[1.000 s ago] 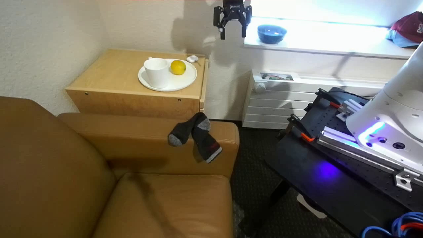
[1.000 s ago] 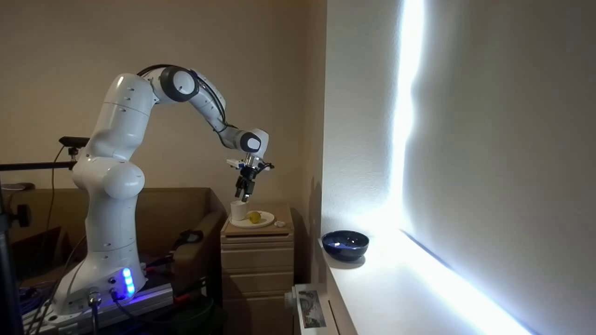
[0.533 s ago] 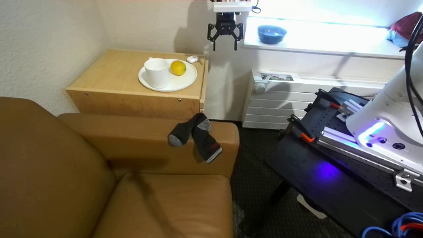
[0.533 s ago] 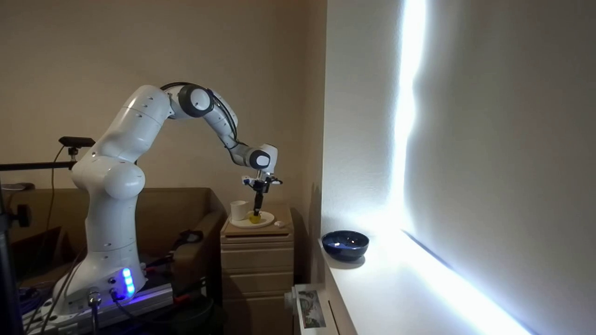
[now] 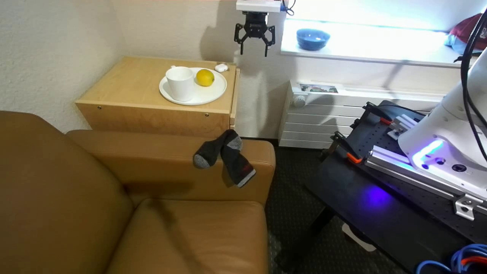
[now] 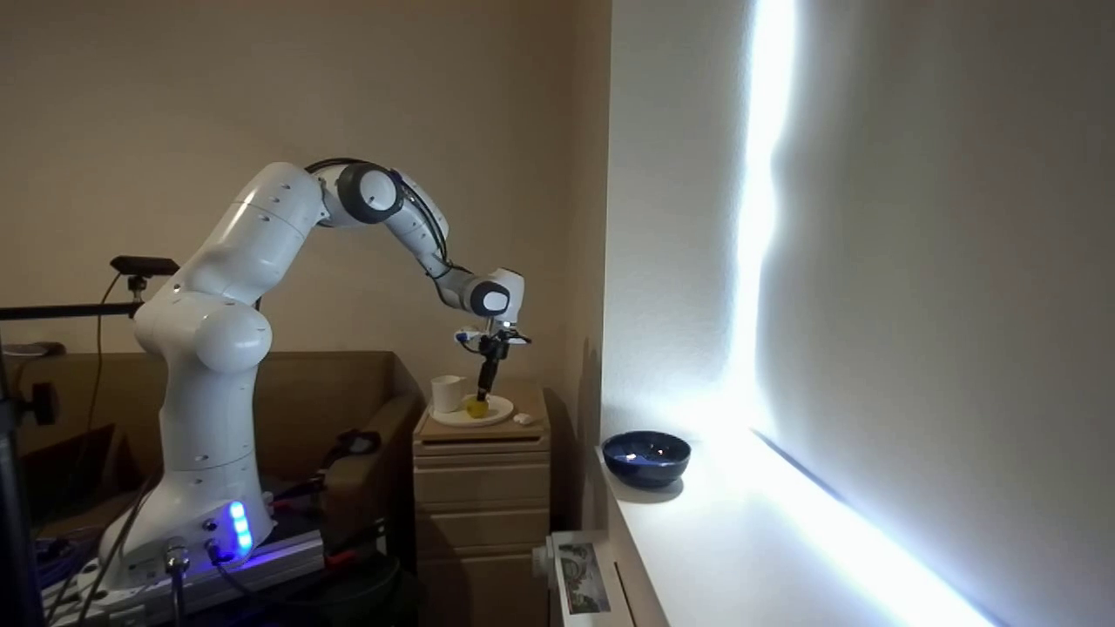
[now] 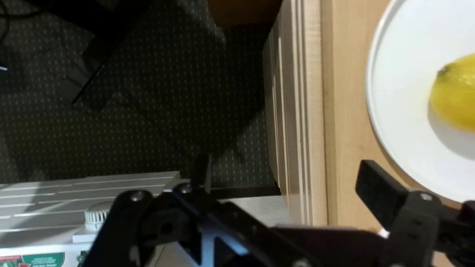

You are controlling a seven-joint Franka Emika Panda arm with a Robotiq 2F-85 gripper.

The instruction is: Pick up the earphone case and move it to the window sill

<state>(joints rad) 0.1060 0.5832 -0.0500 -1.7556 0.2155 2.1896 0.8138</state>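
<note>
The white earphone case (image 5: 221, 67) lies on top of the light wooden drawer cabinet (image 5: 140, 72), just beside the white plate (image 5: 208, 94); in an exterior view it is at two o'clock from the plate's middle, and in an exterior view the case (image 6: 523, 419) sits at three o'clock. On the plate, a yellow lemon (image 5: 205, 77) rests toward two o'clock and a white mug (image 5: 180, 83) stands upright toward nine. At two o'clock from the case the gripper (image 5: 253, 54) hangs in the air, pointing down, released, its fingers (image 7: 382, 193) spread well apart. In the wrist view the plate shows at two o'clock. At three o'clock from the gripper runs the bright white window sill (image 5: 373, 42), a blue bowl (image 5: 312, 39) at its nine o'clock end and a maroon cap (image 5: 466, 32) at its three o'clock end. Under the sill, at four o'clock from the case, stands a white radiator (image 5: 304, 129). At six o'clock from the case, a dark grey sock (image 5: 233, 160) drapes over the armrest of a brown leather sofa (image 5: 220, 228). Well apart at four o'clock, the arm's white base (image 5: 437, 133) stands over a black table (image 5: 399, 228).
</note>
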